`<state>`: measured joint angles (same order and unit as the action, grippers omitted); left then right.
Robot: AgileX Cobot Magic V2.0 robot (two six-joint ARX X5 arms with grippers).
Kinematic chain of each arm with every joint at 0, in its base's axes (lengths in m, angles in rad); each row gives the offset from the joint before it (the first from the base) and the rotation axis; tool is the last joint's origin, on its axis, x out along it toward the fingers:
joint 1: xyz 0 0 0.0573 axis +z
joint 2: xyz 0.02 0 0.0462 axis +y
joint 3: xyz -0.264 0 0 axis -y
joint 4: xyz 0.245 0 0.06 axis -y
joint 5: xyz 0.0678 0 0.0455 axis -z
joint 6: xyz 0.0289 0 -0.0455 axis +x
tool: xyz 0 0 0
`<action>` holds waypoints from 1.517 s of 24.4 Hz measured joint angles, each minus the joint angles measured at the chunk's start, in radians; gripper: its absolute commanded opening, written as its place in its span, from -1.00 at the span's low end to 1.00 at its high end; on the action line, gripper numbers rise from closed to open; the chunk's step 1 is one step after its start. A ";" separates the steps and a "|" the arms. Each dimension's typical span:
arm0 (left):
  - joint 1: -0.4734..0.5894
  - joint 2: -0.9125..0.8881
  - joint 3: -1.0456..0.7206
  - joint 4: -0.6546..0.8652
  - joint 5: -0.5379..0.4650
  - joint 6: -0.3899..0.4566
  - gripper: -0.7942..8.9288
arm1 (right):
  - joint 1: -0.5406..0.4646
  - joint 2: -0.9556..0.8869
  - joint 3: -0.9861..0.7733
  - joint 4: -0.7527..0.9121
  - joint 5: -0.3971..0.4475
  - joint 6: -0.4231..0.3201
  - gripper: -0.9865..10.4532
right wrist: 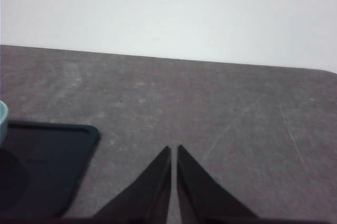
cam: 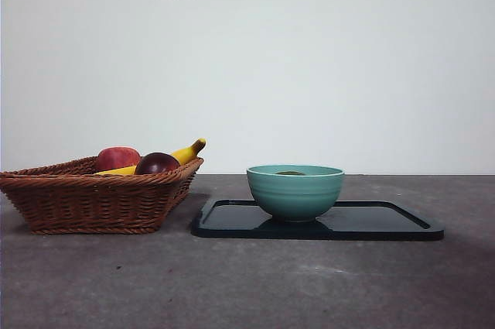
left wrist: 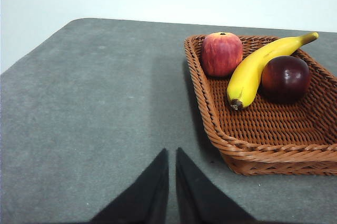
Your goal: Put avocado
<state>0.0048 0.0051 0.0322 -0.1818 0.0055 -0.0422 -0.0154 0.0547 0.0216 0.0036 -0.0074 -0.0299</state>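
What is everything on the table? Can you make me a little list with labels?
basket: wicker basket beside the tray
in the basket: red apple, banana, dark maroon fruit
tray: black tray on the grey table
bowl: teal bowl standing on the tray
avocado: a dull green top just shows above the bowl's rim, so it seems to lie inside
left gripper: shut, empty, over the table near the basket
right gripper: shut, empty, near the tray's corner

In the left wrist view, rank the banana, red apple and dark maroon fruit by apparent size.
1. Banana, clearly the longest.
2. Red apple and dark maroon fruit look about alike; not ranked.
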 measured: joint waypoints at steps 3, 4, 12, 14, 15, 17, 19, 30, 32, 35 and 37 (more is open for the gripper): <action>0.000 0.000 0.000 0.000 0.000 0.000 -0.79 | 0.000 -0.019 -0.006 -0.032 -0.012 0.000 -0.81; 0.000 0.000 0.000 0.000 0.000 0.000 -0.79 | 0.000 -0.022 -0.006 -0.051 -0.012 0.000 -0.81; 0.000 0.000 0.000 0.000 0.000 0.000 -0.79 | 0.009 -0.050 -0.006 -0.173 -0.004 0.000 -0.81; 0.000 0.000 0.000 0.000 0.000 0.000 -0.79 | 0.011 -0.050 -0.005 -0.174 0.005 0.002 -0.81; 0.000 0.000 0.000 0.000 0.000 0.000 -0.79 | 0.013 -0.050 -0.005 -0.174 0.005 0.002 -0.81; 0.000 0.000 0.000 0.000 0.000 0.000 -0.79 | 0.014 -0.050 -0.005 -0.175 0.004 0.007 -0.81; 0.000 0.000 0.000 0.000 0.000 0.000 -0.79 | 0.014 -0.050 -0.005 -0.175 0.000 0.013 -0.81; 0.000 0.000 0.000 0.000 0.000 0.000 -0.79 | 0.014 -0.050 -0.006 -0.171 -0.001 0.034 -0.81; 0.000 0.000 0.000 0.000 0.000 0.000 -0.79 | 0.014 -0.050 -0.006 -0.171 -0.001 0.034 -0.81; 0.000 0.000 0.000 0.000 0.000 0.000 -0.79 | 0.014 -0.050 -0.006 -0.171 -0.001 0.034 -0.81; 0.000 0.000 0.000 0.000 0.000 0.000 -0.79 | 0.014 -0.050 -0.006 -0.171 -0.001 0.034 -0.81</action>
<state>0.0048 0.0055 0.0322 -0.1818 0.0055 -0.0418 -0.0010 0.0044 0.0158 -0.1669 -0.0082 0.0044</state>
